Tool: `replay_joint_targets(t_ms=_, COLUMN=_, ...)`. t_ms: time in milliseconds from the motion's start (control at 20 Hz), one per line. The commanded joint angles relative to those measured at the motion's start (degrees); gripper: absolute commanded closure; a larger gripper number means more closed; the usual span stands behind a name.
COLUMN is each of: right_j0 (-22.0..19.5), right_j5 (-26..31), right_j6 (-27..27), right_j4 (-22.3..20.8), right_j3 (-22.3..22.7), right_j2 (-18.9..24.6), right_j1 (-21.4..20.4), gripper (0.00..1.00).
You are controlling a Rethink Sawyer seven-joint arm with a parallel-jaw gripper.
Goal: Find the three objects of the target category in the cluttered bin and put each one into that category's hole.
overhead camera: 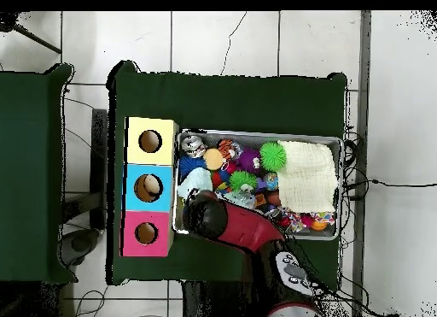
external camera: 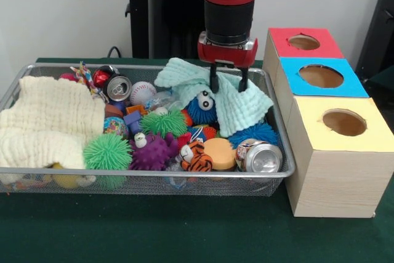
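The silver wire-mesh bin (external camera: 148, 174) is full of clutter and also shows in the overhead view (overhead camera: 256, 132). My gripper (external camera: 228, 83) is open at the bin's back right in the front view. Its two fingers point down, with their tips at a mint-green cloth (external camera: 237, 106). In the overhead view the arm (overhead camera: 235, 226) hides the gripper. Three wooden boxes with round holes stand beside the bin: red top (external camera: 305, 42), blue top (external camera: 320, 76), yellow top (external camera: 343, 122).
The bin holds a cream cloth (external camera: 46, 124), two cans (external camera: 117, 87) (external camera: 261, 157), a baseball (external camera: 143, 92), a blue furry toy with eyes (external camera: 202, 108), green spiky balls (external camera: 108, 151), a purple spiky ball (external camera: 152, 151), a tiger toy (external camera: 196, 158) and an orange disc (external camera: 220, 152).
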Motion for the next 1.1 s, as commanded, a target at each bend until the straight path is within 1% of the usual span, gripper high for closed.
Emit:
replay_joint_targets(t_ms=50, right_j0=2.87, right_j5=3.25, right_j6=11.8, right_j4=2.93, right_j3=-0.98, right_j2=2.18, right_j1=3.03, gripper=0.0)
replay_joint_targets(t_ms=200, right_j0=4.21, right_j5=2.56, right_j6=13.9, right_j4=5.1, right_j3=-1.1, right_j2=2.49, right_j1=3.73, gripper=0.0)
replay_joint_targets(t_ms=350, right_j0=5.22, right_j5=-0.44, right_j6=15.28, right_j4=6.94, right_j3=-1.46, right_j2=2.46, right_j1=5.63, gripper=0.0)
replay_joint_targets(t_ms=400, right_j0=5.76, right_j5=-0.52, right_j6=15.35, right_j4=7.44, right_j3=-2.0, right_j2=2.18, right_j1=6.1, gripper=0.0)
replay_joint_targets(t_ms=550, right_j0=6.85, right_j5=-1.5, right_j6=16.08, right_j4=8.95, right_j3=-1.54, right_j2=1.82, right_j1=6.37, gripper=0.0)
replay_joint_targets(t_ms=850, right_j0=8.0, right_j5=-2.34, right_j6=15.53, right_j4=10.64, right_j3=-1.07, right_j2=1.19, right_j1=6.58, gripper=0.0)
replay_joint_targets(t_ms=1100, right_j0=7.45, right_j5=-2.0, right_j6=13.67, right_j4=10.01, right_j3=-0.1, right_j2=0.67, right_j1=6.01, gripper=0.0)
